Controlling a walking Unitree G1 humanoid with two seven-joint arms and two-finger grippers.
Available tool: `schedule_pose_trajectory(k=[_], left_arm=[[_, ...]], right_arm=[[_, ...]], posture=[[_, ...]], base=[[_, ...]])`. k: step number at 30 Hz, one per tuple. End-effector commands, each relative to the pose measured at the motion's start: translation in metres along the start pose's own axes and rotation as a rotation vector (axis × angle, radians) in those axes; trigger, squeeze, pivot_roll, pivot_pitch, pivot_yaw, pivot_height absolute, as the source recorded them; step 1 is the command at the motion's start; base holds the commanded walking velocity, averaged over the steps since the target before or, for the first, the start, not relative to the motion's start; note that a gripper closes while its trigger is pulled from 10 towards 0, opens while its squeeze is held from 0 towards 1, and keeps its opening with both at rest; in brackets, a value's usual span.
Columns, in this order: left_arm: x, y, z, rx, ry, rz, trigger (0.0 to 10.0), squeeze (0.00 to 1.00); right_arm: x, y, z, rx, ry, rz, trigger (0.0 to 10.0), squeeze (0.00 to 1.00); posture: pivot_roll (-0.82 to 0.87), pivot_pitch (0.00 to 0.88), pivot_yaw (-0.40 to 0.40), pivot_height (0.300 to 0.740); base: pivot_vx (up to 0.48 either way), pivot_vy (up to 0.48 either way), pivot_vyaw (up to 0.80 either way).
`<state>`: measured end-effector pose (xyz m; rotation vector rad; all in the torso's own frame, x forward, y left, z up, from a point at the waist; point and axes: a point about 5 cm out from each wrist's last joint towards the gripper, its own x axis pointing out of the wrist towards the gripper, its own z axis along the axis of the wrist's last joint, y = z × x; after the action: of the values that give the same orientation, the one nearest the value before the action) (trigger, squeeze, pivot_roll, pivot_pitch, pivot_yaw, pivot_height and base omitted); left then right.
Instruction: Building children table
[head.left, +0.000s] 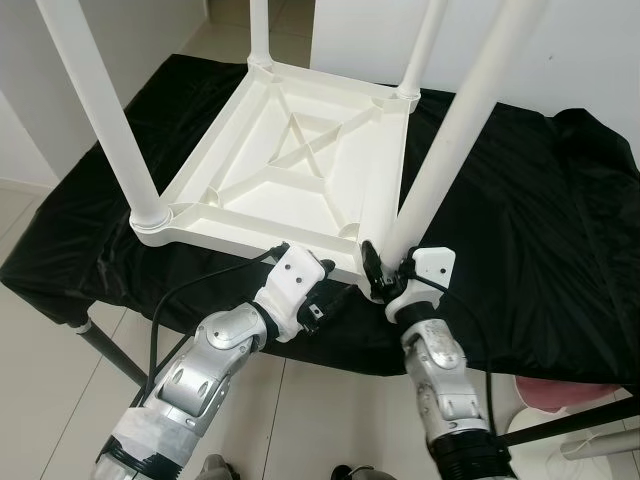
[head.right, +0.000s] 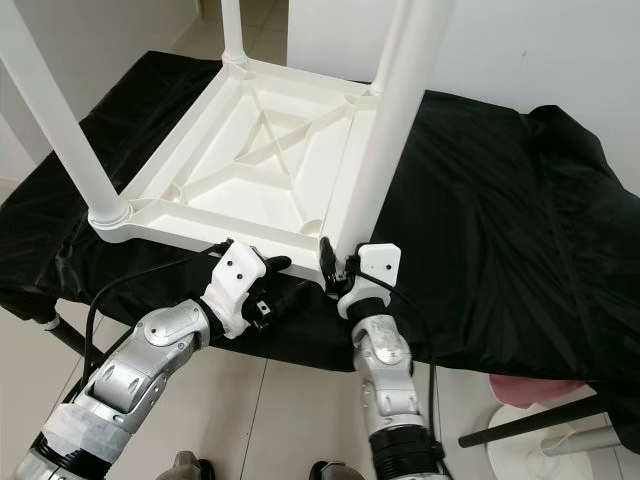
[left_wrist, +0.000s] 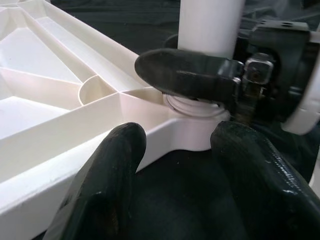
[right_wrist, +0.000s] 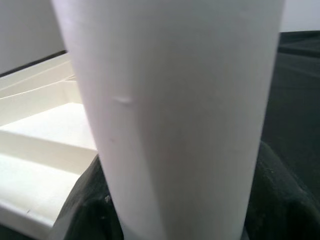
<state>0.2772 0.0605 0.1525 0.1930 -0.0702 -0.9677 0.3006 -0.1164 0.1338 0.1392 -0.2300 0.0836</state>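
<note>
Tabletop (head.left: 290, 170) upside down on the black-draped surface (head.left: 520, 220), ribbed underside up, roughly mid-view from the head. Three legs already upright in their corners: at 8 o'clock (head.left: 110, 110), 12 o'clock (head.left: 258, 30) and 2 o'clock (head.left: 425, 50) of the slab. Fourth leg (head.left: 450, 130) at the 5 o'clock corner, upright like the other three, with its foot at the corner socket (left_wrist: 195, 107).

Right gripper (head.left: 385, 270) clenched round that leg just above the socket, one finger (left_wrist: 185, 75) wrapped across the front of the tube. Left gripper (head.left: 335, 285) just beside it at 9 o'clock of the socket, fingers (left_wrist: 110, 170) spread and grasping nothing, aimed at the near rim of the slab and not seen to touch it.

Judged as the last leg, being seated or twisted home; hard to tell how far in.

To do it well:
- Keep the leg plumb; driven in at a slant, likely to bind or cross the collar.
- Keep the grip low, close to the socket, for control over the long tube above.
- Brace the near rim with the left fingers before twisting or pressing; otherwise likely to slide the light slab over the slick cloth.
- Press straight down along the tube, not sideways toward the table edge at 6 o'clock.
- Check for a flush collar against the other three before letting go.
</note>
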Motion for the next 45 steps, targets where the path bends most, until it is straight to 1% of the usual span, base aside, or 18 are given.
schedule_pose_trajectory(k=[1,6,7,8,9,12,18,19,20,28,31,37,38,39,40,41,42,45], left_arm=[[-0.001,-0.003,0.001,-0.004,-0.008,-0.032,10.0,0.00],[0.006,-0.007,0.004,0.005,-0.017,-0.056,10.0,0.00],[0.006,-0.005,0.005,0.007,-0.021,-0.054,10.0,0.00],[0.007,-0.003,0.006,0.009,-0.023,-0.049,10.0,0.00],[0.007,-0.002,0.006,0.010,-0.023,-0.044,10.0,0.00],[0.005,-0.001,0.005,0.011,-0.021,-0.039,10.0,0.00],[0.004,-0.001,0.004,0.011,-0.017,-0.036,10.0,0.00],[0.003,-0.001,0.004,0.011,-0.017,-0.032,10.0,0.00],[0.003,0.000,0.004,0.012,-0.016,-0.030,10.0,0.00],[0.002,0.001,0.003,0.017,-0.016,-0.027,10.0,0.00],[-0.001,0.003,0.000,0.015,-0.003,-0.026,10.0,0.00],[-0.003,0.002,-0.002,0.013,0.002,-0.034,10.0,0.00],[-0.003,0.002,-0.002,0.015,0.005,-0.040,10.0,0.00],[-0.003,0.002,-0.002,0.015,0.005,-0.040,10.0,0.00],[-0.002,0.002,-0.002,0.018,0.005,-0.043,10.0,0.00],[-0.002,0.002,-0.002,0.018,0.005,-0.043,10.0,0.00],[-0.001,0.003,-0.001,0.021,0.003,-0.044,10.0,0.00],[-0.001,0.003,-0.001,0.021,0.003,-0.044,10.0,0.00]], right_arm=[[-0.006,-0.005,-0.012,0.000,0.060,-0.061,10.0,0.00],[-0.007,-0.001,-0.012,-0.030,0.062,-0.014,10.0,0.00],[-0.006,0.001,-0.013,-0.022,0.063,-0.017,10.0,0.06],[-0.006,0.003,-0.012,-0.023,0.062,-0.020,10.0,0.80],[-0.006,0.007,-0.011,-0.014,0.057,-0.012,10.0,1.00],[-0.006,0.014,-0.009,-0.006,0.049,0.035,10.0,1.00],[-0.005,0.013,-0.007,-0.014,0.039,0.052,10.0,1.00],[-0.005,0.012,-0.005,-0.031,0.033,0.071,10.0,0.62],[-0.006,0.009,-0.003,-0.048,0.024,0.094,10.0,0.00],[-0.008,-0.003,0.002,-0.081,0.016,0.179,10.0,0.00],[-0.005,-0.008,0.005,-0.096,0.010,0.277,10.0,0.00],[0.000,-0.011,0.007,-0.127,0.017,0.382,10.0,0.00],[0.004,-0.015,0.006,-0.155,0.036,0.441,8.0,0.00],[0.004,-0.015,0.006,-0.155,0.036,0.441,8.0,0.00],[0.006,-0.019,0.006,-0.168,0.046,0.455,0.6,0.00],[0.006,-0.019,0.006,-0.168,0.046,0.455,0.6,0.00],[0.008,-0.023,0.005,-0.180,0.055,0.473,0.0,0.00],[0.008,-0.023,0.005,-0.180,0.055,0.473,0.0,0.00]], posture=[[0.03,0.136,-0.066,0.740],[0.02,0.128,-0.066,0.740],[0.02,0.126,-0.066,0.740],[0.02,0.124,-0.065,0.740],[0.03,0.123,-0.067,0.740],[0.03,0.119,-0.069,0.740],[0.03,0.115,-0.071,0.740],[0.03,0.112,-0.073,0.740],[0.03,0.109,-0.073,0.740],[0.03,0.094,-0.071,0.740],[0.03,0.089,-0.062,0.740],[0.02,0.081,-0.052,0.740],[0.01,0.076,-0.048,0.740],[0.01,0.076,-0.048,0.740],[0.01,0.076,-0.048,0.740],[0.01,0.076,-0.048,0.740],[0.02,0.070,-0.052,0.740],[0.02,0.070,-0.052,0.740]], base=[[0.000,0.000,0.00],[0.000,0.000,0.00],[0.000,0.000,0.00],[0.000,0.000,0.00],[0.000,0.000,0.00],[0.000,0.000,0.00],[0.000,0.000,0.00],[0.000,0.000,0.00],[0.000,0.000,0.00],[0.000,0.000,0.00],[0.000,0.000,0.00],[0.000,0.000,0.00],[0.000,0.000,0.00],[0.000,0.000,0.00],[0.000,0.000,0.00],[0.000,0.000,0.00],[0.000,0.000,0.00],[0.000,0.000,0.00]])
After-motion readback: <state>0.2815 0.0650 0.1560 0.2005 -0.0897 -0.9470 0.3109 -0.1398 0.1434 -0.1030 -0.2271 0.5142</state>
